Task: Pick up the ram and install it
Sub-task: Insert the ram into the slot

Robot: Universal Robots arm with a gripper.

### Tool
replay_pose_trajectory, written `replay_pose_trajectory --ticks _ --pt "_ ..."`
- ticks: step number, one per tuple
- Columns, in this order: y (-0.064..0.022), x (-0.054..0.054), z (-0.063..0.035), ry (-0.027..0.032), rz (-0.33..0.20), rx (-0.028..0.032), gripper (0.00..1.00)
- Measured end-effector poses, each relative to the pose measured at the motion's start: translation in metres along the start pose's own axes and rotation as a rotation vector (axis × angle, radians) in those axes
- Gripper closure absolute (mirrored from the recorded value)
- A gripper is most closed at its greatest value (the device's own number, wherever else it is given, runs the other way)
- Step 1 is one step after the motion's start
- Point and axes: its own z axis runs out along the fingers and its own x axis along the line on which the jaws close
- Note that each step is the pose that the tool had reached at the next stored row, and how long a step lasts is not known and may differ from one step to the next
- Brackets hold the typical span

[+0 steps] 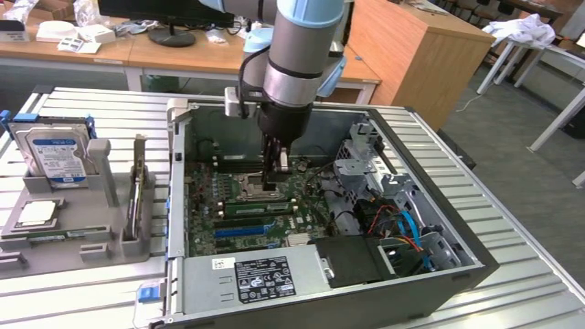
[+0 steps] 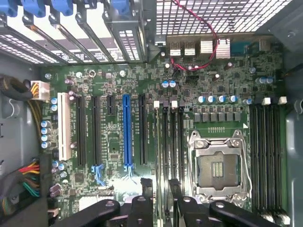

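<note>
Ram (image 1: 260, 207), the long, thin green circuit-board stick with small dark chips, stands on edge in a black slot just beside the silver CPU socket (image 2: 218, 165), on the green motherboard (image 2: 113, 142) inside the open grey metal computer case (image 1: 178, 205). Its long axis runs from the exterior view's left to its right, in line with the slots, and I judge its contact edge points down. My black two-fingered pincer (image 1: 274, 184) hangs just above it, fingers (image 2: 146, 189) parted, clamping nothing that I can see. I judge the stick light, stiff and easily harmed. It is best taken across its flat faces near the top edge, pressed evenly and never twisted.
</note>
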Motion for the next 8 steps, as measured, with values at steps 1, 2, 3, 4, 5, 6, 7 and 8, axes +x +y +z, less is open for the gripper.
replay_pose_trajectory --ticks 1,2,3,4,5,6,7,8 --pt "0.0000 0.0000 0.0000 0.0000 0.000 0.0000 0.73" --pt "0.0000 0.0000 -0.0001 0.0001 0.000 -0.0001 0.73" --pt "0.0000 0.0000 -0.0001 0.0002 0.000 0.0000 0.73" --pt "0.0000 0.0000 -0.0001 0.0002 0.000 -0.0001 0.73" --pt "0.0000 0.0000 -0.0001 0.0002 0.000 -0.0001 0.73" --pt "0.0000 0.0000 -0.0001 0.0002 0.000 -0.0001 0.73" --pt "0.0000 0.0000 -0.0001 0.0002 0.000 -0.0001 0.73" --pt "0.0000 0.0000 -0.0001 0.0002 0.000 -0.0001 0.73"
